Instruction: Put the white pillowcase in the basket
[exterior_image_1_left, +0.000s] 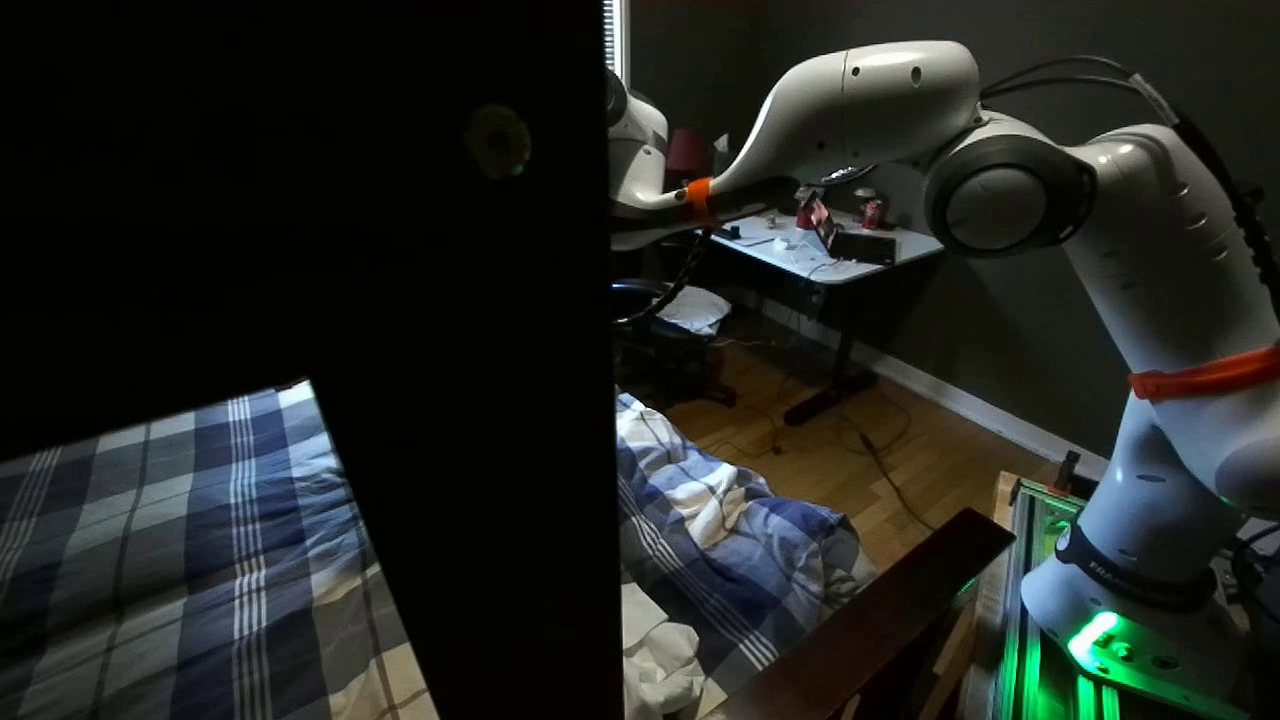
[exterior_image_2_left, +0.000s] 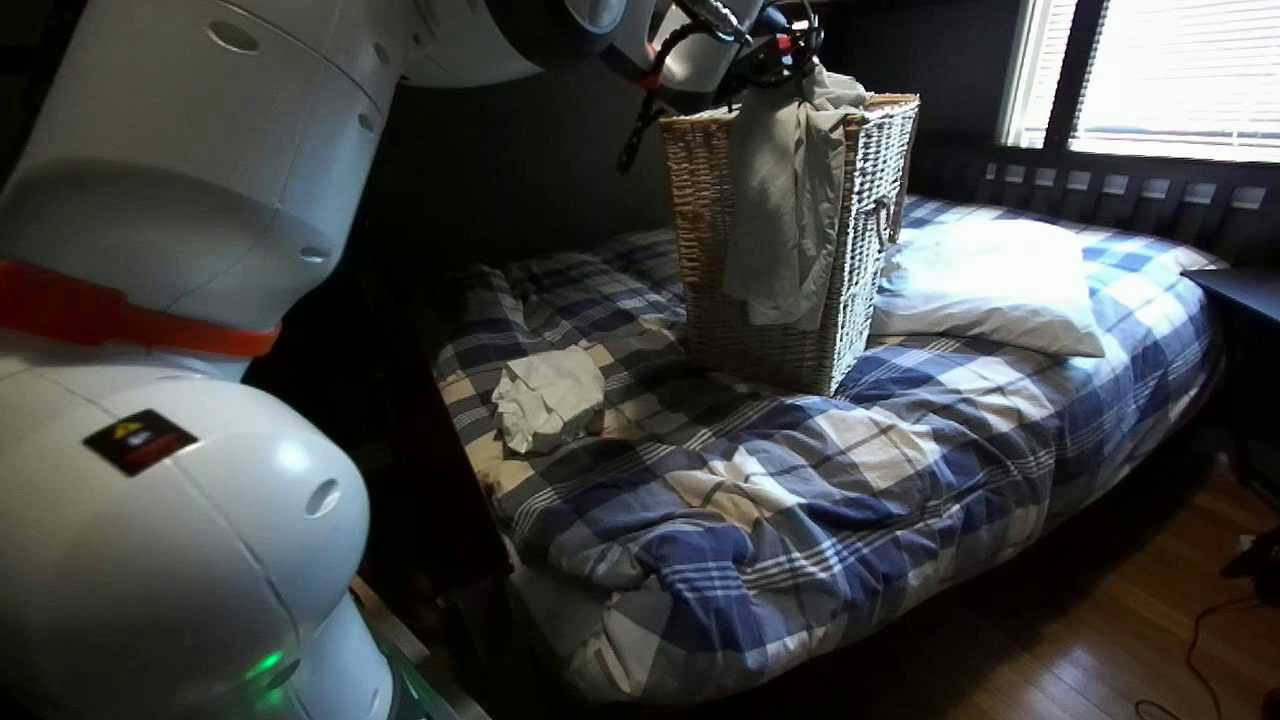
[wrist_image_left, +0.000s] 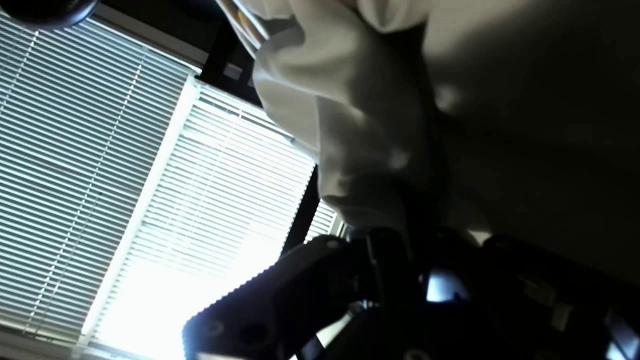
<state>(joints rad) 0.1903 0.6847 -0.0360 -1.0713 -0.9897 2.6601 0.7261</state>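
- On the plaid bed (exterior_image_2_left: 940, 470): tall wicker basket (exterior_image_2_left: 708, 270), standing upright.
- White pillowcase (exterior_image_2_left: 785, 210): draped at the basket's rim, long part hanging down the outside near one corner, some fabric bunched up top. Can't tell if any of it is inside.
- Gripper (wrist_image_left: 409, 245): fingers together, pinching the pillowcase; in the wrist view the folds run right down to the tips. Dark in there, exact grip line unreadable.
- In an exterior view the gripper sits just above the rim, fabric directly under it.
- Arm (exterior_image_2_left: 200, 190): reaches over the bed, orange bands on its links, green light (exterior_image_1_left: 1095, 630) on at the base.
- Crumpled white cloth (exterior_image_2_left: 548, 395): on the bed, apart from the basket, on the arm's side. Visible in both exterior views.
- White pillow (exterior_image_2_left: 990, 285): lying on the bed just beside the basket, window side, brightly lit.
- Window (wrist_image_left: 200, 225): blinds down, lower part blown out.
- Big black shape (exterior_image_1_left: 450, 300) blocks my line to basket and gripper in an exterior view; can't tell what it is.
- Beyond it: white desk (exterior_image_1_left: 915, 245) with a laptop (exterior_image_1_left: 865, 248), cables on the wood floor (exterior_image_1_left: 940, 440).
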